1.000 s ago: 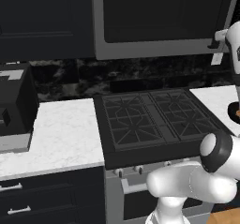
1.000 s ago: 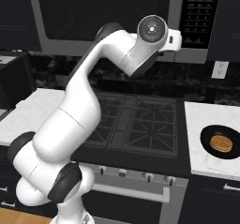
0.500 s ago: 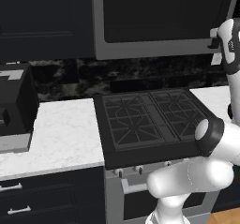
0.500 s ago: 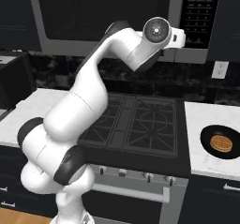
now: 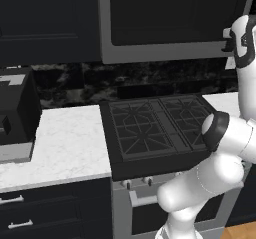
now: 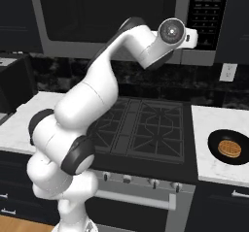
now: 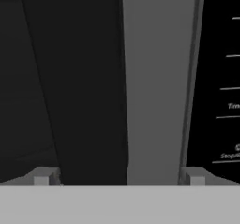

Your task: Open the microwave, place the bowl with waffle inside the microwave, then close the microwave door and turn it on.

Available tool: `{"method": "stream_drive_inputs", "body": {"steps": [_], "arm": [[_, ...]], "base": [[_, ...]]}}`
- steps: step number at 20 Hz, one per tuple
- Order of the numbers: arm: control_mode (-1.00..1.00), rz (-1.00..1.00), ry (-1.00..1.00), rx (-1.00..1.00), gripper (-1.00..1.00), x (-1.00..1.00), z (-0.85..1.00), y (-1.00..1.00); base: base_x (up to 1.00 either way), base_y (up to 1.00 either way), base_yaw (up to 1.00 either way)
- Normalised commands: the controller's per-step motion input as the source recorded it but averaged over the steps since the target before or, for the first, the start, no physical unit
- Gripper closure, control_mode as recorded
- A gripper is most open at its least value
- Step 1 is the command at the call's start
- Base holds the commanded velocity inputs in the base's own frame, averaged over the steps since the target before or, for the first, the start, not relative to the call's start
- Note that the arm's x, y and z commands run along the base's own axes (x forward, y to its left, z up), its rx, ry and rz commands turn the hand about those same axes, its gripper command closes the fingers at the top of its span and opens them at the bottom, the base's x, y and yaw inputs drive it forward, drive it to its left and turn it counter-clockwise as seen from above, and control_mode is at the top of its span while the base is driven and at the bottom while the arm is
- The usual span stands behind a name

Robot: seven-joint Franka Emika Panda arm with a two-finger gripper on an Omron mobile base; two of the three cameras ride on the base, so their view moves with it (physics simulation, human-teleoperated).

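The microwave (image 6: 112,17) hangs above the stove with its door (image 5: 170,18) shut. My gripper (image 7: 118,178) is raised in front of the door's right side, close to it and open. Its fingertips (image 7: 43,176) stand wide apart with nothing between them. Past them I see the dark glass (image 7: 75,78), the door's grey edge strip (image 7: 157,78) and the black control panel (image 7: 220,78). In the right base view the hand (image 6: 190,37) sits by the control panel (image 6: 206,12). The black bowl (image 6: 228,148) with the waffle rests on the right counter.
A black stovetop (image 6: 141,126) lies below the microwave, with oven knobs and a handle bar (image 6: 146,197) in front. A black boxy appliance (image 5: 15,113) stands on the left white counter (image 5: 65,143). Dark cabinets (image 5: 45,18) flank the microwave. A wall outlet (image 6: 226,72) is at the right.
My hand has moved slightly up and to the right, closer to the microwave door's right edge. The arm's lower links have swung round. The bowl has stayed put.
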Motion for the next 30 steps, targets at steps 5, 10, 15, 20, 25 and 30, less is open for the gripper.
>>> {"method": "stream_drive_inputs", "body": {"steps": [5,10,15,20,25,30], "arm": [[-1.00,0.01,0.00,0.01,-1.00,0.50,-0.14,0.00],[-1.00,0.01,0.00,0.01,1.00,0.57,-0.18,0.00],[-1.00,0.00,0.00,0.00,1.00,0.59,-0.17,0.03],[-1.00,0.00,0.00,0.00,1.00,0.38,-0.11,0.00],[-1.00,-0.03,-0.02,0.00,1.00,-0.21,-0.02,0.13],[-1.00,-0.20,-0.03,0.00,1.00,-0.77,0.03,0.22]], "base": [[0.00,0.00,0.00],[0.00,0.00,0.00],[0.00,0.00,0.00],[0.00,0.00,0.00],[0.00,0.00,0.00],[0.00,0.00,0.00]]}}
